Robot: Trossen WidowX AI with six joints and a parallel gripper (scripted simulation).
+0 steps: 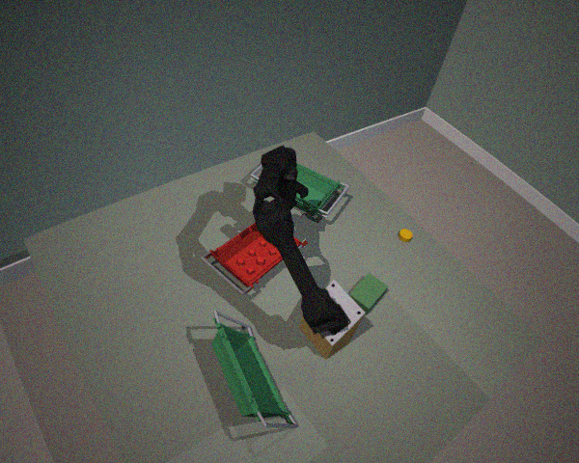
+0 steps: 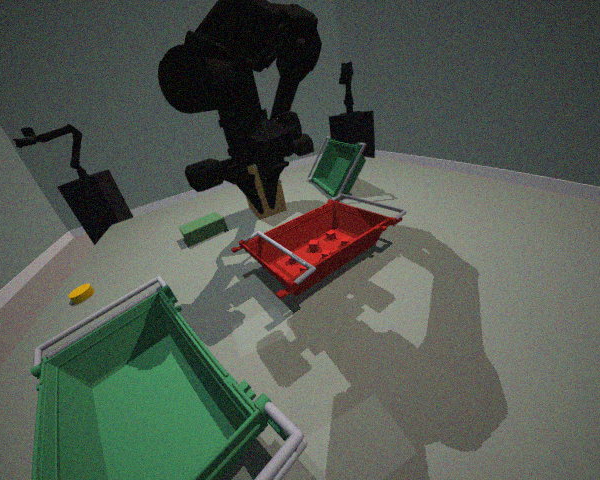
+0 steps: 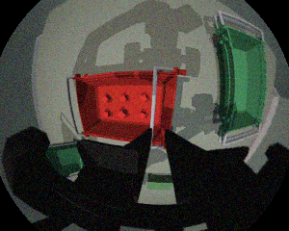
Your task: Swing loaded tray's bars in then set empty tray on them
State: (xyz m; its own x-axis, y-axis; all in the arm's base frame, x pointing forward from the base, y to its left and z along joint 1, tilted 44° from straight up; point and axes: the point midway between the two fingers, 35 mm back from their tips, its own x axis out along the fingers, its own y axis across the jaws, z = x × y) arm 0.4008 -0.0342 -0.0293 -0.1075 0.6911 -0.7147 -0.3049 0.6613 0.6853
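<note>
Grey-green walls with a pale skirting surround my greyish table (image 1: 105, 279) (image 2: 548, 284) (image 3: 53, 63). I count one red plastic tray (image 1: 230, 251) (image 2: 341, 262) (image 3: 89, 98), six small red blocks (image 1: 252, 253) (image 2: 313, 245) (image 3: 124, 113) inside, and two green plastic trays: one (image 1: 317, 186) (image 2: 135, 413) (image 3: 250, 77) at one o'clock of it from the top, another (image 1: 234, 370) (image 2: 336, 160) (image 3: 65, 156) at six. A yellow disc (image 1: 405, 234) (image 2: 81, 293) lies at three, a green block (image 1: 369, 292) (image 2: 203, 228) (image 3: 160, 182) at four. The exterior view alone gives me two black panels (image 2: 96, 206) on jointed supports; it and the wrist show one grey metal bar (image 2: 285, 250) (image 3: 154, 96) in over the red tray's end, the opposite bar (image 1: 223, 276) (image 2: 370, 205) (image 3: 73, 106) outward. My black arm (image 1: 292, 258) (image 2: 238, 41) arches high, its gripper (image 1: 293, 186) (image 2: 267, 214) (image 3: 158, 131) pointing down, fingers narrowly parted, holding nothing.
</note>
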